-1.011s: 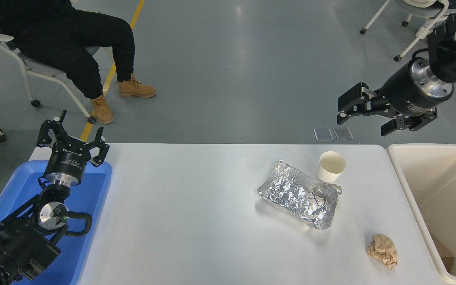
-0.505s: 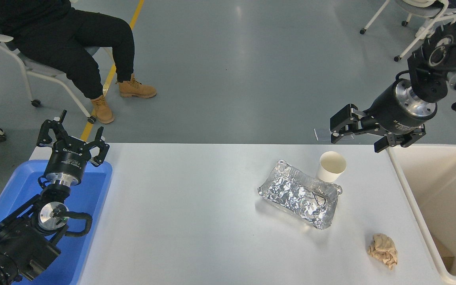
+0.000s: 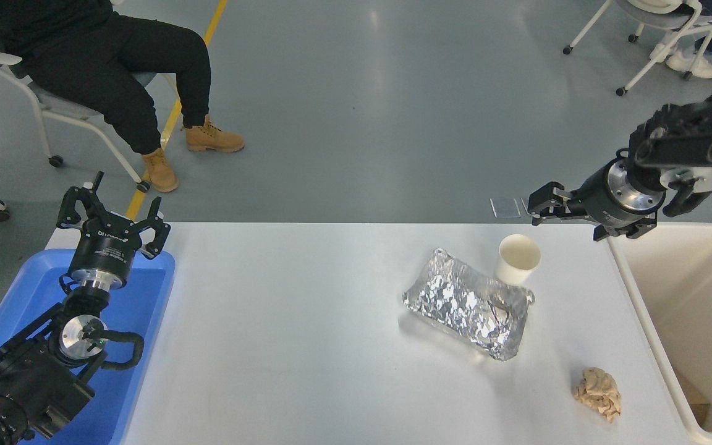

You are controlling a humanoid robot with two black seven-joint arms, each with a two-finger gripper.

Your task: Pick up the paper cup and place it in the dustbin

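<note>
bright, even overhead light | floor glare | soft shadows | sharp

A small white tapered paper cup (image 3: 517,259) stood upright on the white table (image 3: 306,346), touching the crinkled silver foil tray (image 3: 467,304), while the black right pincer (image 3: 569,217) hung open beside the cream plastic dustbin (image 3: 643,296).

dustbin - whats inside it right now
Inside the dustbin, mostly bare cream walls show, plus a brown cardboard-like piece low at the near end. The paper cup is not in it; it stands on the table. The bin's right part runs out of frame.
</note>
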